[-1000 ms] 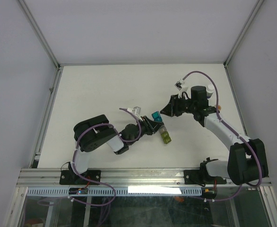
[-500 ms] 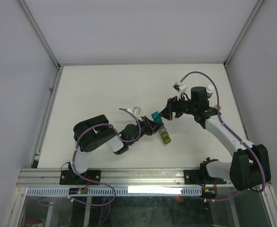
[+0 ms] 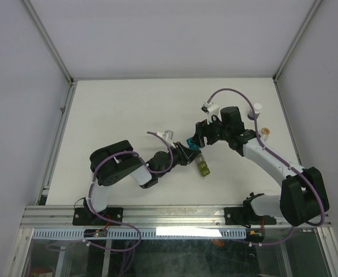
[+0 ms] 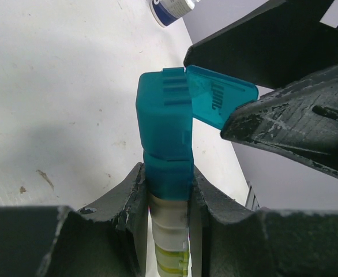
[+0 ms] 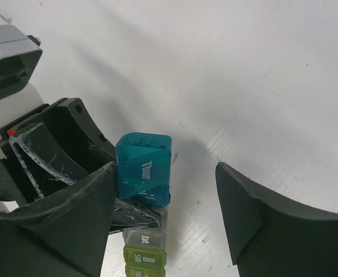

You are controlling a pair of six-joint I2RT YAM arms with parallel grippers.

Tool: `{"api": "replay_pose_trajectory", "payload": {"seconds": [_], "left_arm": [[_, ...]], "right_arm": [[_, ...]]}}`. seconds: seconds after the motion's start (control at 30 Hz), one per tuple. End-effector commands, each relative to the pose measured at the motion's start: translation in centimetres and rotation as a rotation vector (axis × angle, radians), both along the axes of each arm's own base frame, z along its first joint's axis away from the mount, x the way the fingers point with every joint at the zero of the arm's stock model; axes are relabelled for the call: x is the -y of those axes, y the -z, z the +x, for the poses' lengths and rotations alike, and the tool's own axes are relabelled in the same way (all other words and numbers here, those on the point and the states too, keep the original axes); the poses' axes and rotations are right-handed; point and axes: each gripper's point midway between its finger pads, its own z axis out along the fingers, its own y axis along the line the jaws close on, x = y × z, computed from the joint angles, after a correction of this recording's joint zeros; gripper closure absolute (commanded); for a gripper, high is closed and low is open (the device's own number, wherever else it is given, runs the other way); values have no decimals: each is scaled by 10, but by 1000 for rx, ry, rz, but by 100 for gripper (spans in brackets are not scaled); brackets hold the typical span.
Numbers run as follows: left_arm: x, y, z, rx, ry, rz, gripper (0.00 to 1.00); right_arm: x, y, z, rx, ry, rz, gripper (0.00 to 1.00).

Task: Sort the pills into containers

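Observation:
The containers (image 3: pixel 201 163) are a short strip of joined compartments held above the table; teal, grey and yellow-green ones show. My left gripper (image 3: pixel 185 154) is shut on the strip's sides, seen in the left wrist view (image 4: pixel 166 173). The teal compartment (image 4: pixel 164 124) stands at the strip's far end with its flip lid (image 4: pixel 218 103) swung open. My right gripper (image 3: pixel 196 140) is open over that end. In the right wrist view (image 5: pixel 164 173) its left finger (image 5: pixel 71 213) touches the teal lid marked "Thur" (image 5: pixel 145 170). I see no loose pills.
A white bottle (image 3: pixel 256 108) and a small orange-and-white thing (image 3: pixel 265 133) stand at the right of the table, behind the right arm. A blue-and-white bottle (image 4: pixel 172 7) shows at the top of the left wrist view. Metal frame rails edge the table.
My right gripper has turned and opened wider over the teal end of the strip, uncovering more of the white bottle behind it. The left gripper and the strip have stayed put.

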Motion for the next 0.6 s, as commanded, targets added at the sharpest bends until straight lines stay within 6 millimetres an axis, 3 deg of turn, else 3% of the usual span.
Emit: {"api": "replay_pose_trajectory", "payload": {"seconds": [0.0,0.13,0.27,0.57], "left_arm": [[8,-41,-3,46,20,-99,100],[5,-42,-4,48,13,-102,100],[4,-46,-6,59,22,-115,100],[5,-52,-11,76,51,-129,100]], "right_arm": [[7,-29,25,120,76,-20,32],[18,-33,26,133,105,-12,36],[26,-24,30,106,123,-32,44],[36,-5,38,75,156,-85,48]]}}
